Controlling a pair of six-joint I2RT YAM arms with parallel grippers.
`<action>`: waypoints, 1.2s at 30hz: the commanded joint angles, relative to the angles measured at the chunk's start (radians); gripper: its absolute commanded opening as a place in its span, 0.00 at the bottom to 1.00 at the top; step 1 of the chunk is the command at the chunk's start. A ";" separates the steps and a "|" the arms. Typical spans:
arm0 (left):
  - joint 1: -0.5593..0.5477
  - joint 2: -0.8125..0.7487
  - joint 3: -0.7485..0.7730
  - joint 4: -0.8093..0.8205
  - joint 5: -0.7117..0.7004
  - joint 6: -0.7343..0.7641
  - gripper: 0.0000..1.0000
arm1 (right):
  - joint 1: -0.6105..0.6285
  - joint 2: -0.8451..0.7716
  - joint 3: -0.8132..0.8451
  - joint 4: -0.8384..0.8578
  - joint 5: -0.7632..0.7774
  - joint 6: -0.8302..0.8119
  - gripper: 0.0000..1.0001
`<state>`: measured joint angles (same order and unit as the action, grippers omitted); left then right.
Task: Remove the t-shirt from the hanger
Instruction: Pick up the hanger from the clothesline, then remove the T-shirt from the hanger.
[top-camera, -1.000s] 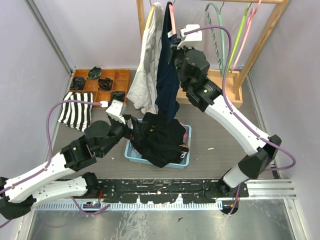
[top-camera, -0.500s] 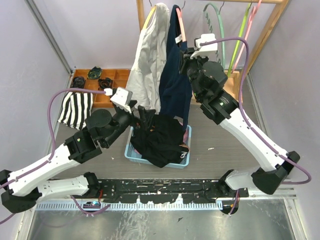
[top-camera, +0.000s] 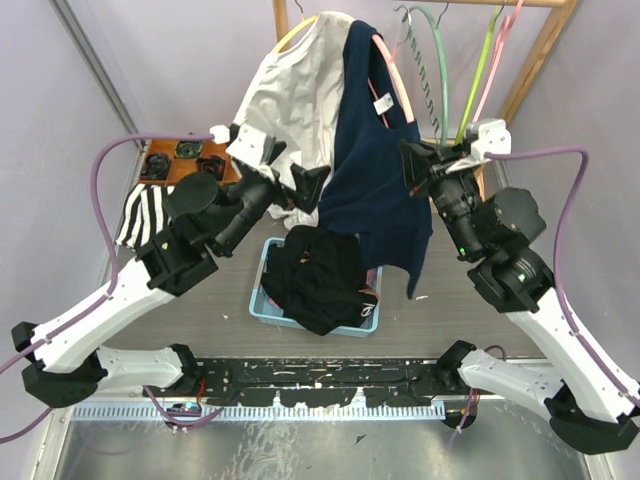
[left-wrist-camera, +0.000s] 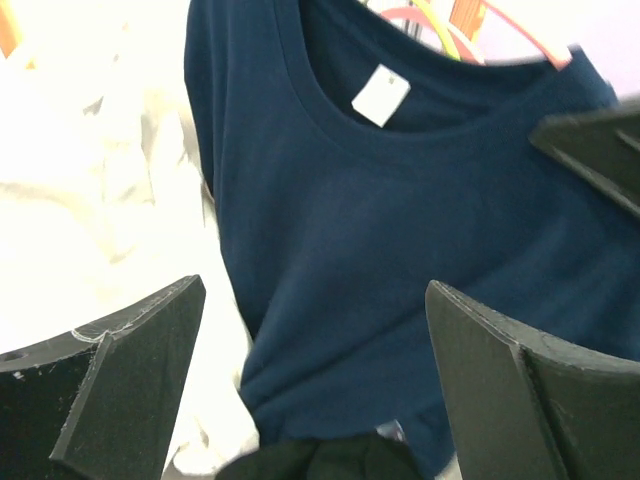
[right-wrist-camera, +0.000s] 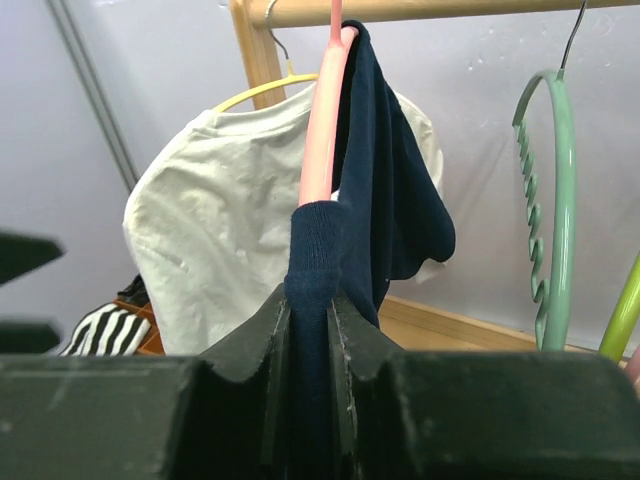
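Fabric hides most of the pink hanger (right-wrist-camera: 322, 120): only one thin, smooth plastic arm shows, rising to the wooden rail (right-wrist-camera: 420, 10), and its top is cut off at the edge of the view. The navy t-shirt (top-camera: 375, 175), a soft knit with a ribbed round neck and a white label, hangs below that rail, stretched out toward the rail's right side. The right gripper (right-wrist-camera: 310, 305) is clamped on a thick fold of the navy cloth, below the rail. The left gripper (left-wrist-camera: 310, 400) is spread wide with nothing in it, facing the shirt's chest but apart from it. A crumpled white t-shirt (top-camera: 290, 100) hangs further left under the rail.
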<state>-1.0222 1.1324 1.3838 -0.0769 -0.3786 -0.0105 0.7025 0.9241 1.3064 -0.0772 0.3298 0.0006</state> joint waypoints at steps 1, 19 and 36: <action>0.050 0.086 0.130 0.046 0.098 0.032 0.99 | -0.003 -0.092 -0.022 0.114 -0.078 -0.022 0.01; 0.200 0.456 0.405 0.092 0.246 -0.049 0.99 | -0.004 -0.209 -0.167 0.066 -0.046 0.015 0.01; 0.237 0.642 0.571 0.126 0.276 -0.086 0.96 | -0.004 -0.221 -0.183 0.067 -0.070 0.030 0.01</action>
<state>-0.7979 1.7386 1.9064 0.0029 -0.1131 -0.0765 0.7025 0.7284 1.1118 -0.1394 0.2874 0.0185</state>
